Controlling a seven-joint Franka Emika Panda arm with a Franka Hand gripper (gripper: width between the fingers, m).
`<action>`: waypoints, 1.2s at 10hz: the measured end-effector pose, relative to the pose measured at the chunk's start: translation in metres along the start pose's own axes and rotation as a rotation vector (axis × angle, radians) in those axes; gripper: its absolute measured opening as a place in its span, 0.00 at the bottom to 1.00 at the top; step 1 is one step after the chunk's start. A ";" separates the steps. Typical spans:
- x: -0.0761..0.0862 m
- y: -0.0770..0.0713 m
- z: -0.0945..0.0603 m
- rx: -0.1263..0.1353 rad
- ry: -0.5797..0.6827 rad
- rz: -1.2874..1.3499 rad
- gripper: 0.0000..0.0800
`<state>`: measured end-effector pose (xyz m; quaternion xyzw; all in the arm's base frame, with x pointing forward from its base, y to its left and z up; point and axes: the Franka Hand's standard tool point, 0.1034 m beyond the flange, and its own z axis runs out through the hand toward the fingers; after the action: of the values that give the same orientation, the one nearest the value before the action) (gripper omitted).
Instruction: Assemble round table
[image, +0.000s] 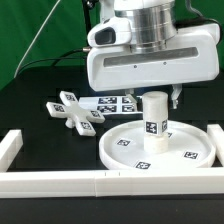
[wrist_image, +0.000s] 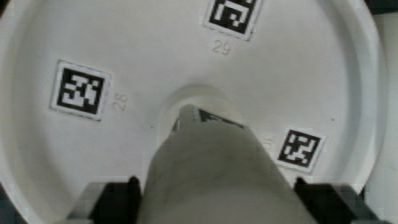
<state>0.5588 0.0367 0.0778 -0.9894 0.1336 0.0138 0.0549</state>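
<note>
Disc (image: 185, 150) lies flat on the table (image: 28, 105), near the rail frame's (image: 60, 181) front bar and toward the exterior view's right. Leg (image: 155, 120) stands upright on the disc's centre. Gripper (image: 155, 98) reaches down over the leg, jaws drawn narrow; in the wrist view its pads (wrist_image: 118, 200) press against either side of the leg. Base (image: 75, 112) lies tilted near the disc, on the exterior view's left. Marker board (image: 115, 103) lies behind the base.
</note>
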 end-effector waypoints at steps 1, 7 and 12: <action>0.001 -0.001 0.000 0.002 0.018 0.133 0.51; -0.003 -0.003 0.001 0.105 0.131 0.846 0.52; 0.008 -0.001 -0.006 0.016 0.130 0.169 0.81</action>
<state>0.5670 0.0352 0.0836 -0.9729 0.2200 -0.0468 0.0528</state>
